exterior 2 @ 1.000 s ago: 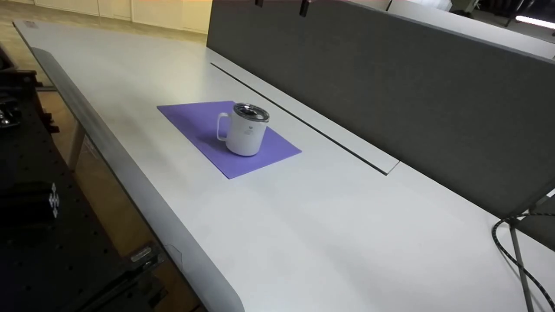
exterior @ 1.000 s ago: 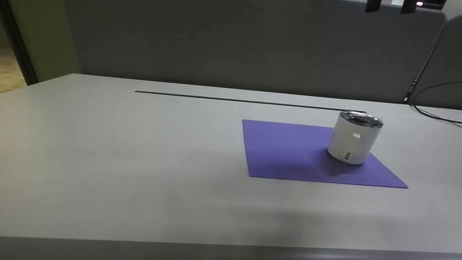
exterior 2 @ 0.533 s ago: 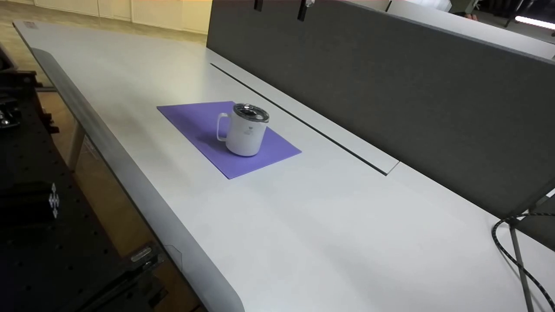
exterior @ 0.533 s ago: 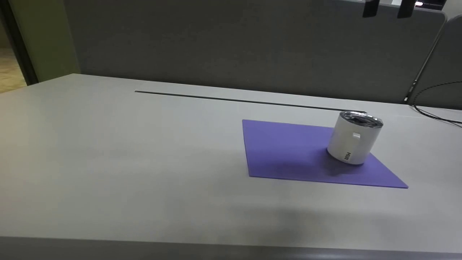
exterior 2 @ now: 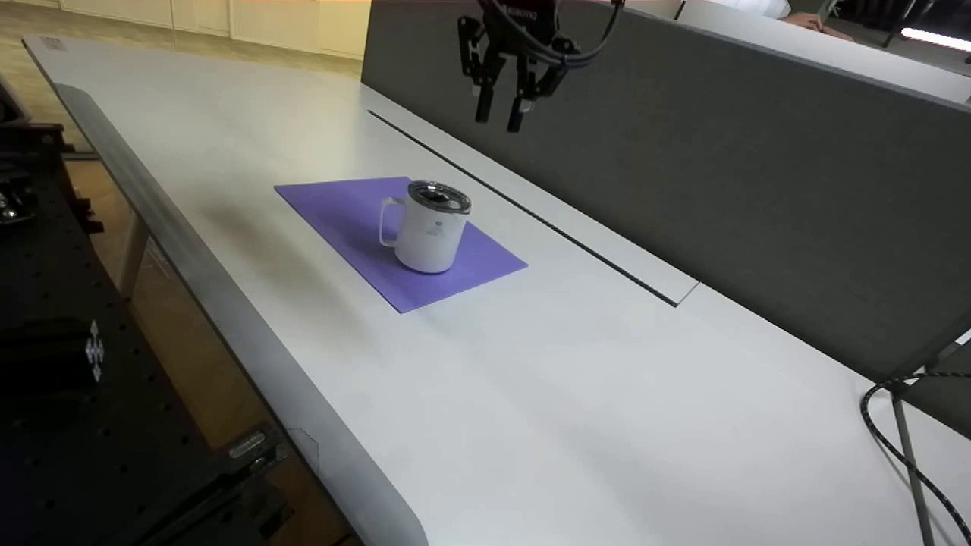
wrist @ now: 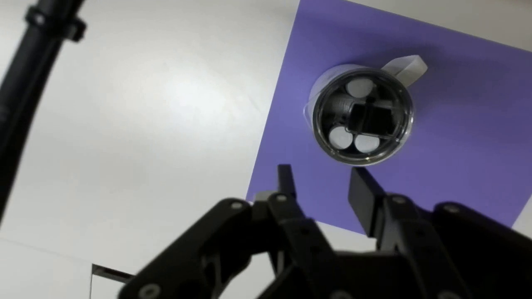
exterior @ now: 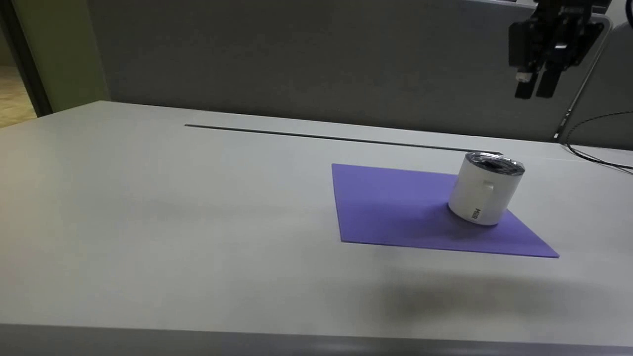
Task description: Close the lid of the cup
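The small white cup [exterior: 477,202] stands upright on a purple mat, with its handle showing in the second exterior view. On its top sits the round, dark silvery lid [exterior 2: 440,197]. From above, in the wrist view, the lid [wrist: 370,118] looks see-through, with a black block near its middle and white round spots. My gripper [exterior 2: 499,123] hangs in the air above and beyond the cup, touching nothing. Its fingers stand partly apart with a bare gap between them. In the wrist view the gripper [wrist: 322,169] points at the mat beside the lid's rim, one fingertip appearing close to it.
The purple mat [exterior: 385,202] lies on a white table [exterior 2: 607,379]. A dark grey partition [exterior 2: 721,167] rises along the table's back edge. A black cable [exterior 2: 880,425] lies at one corner, and a dark slot [exterior: 341,139] runs near the partition.
My gripper has come down into fuller view in both exterior views, and its fingers have drawn closer together. Cup, lid and mat have stayed in place.
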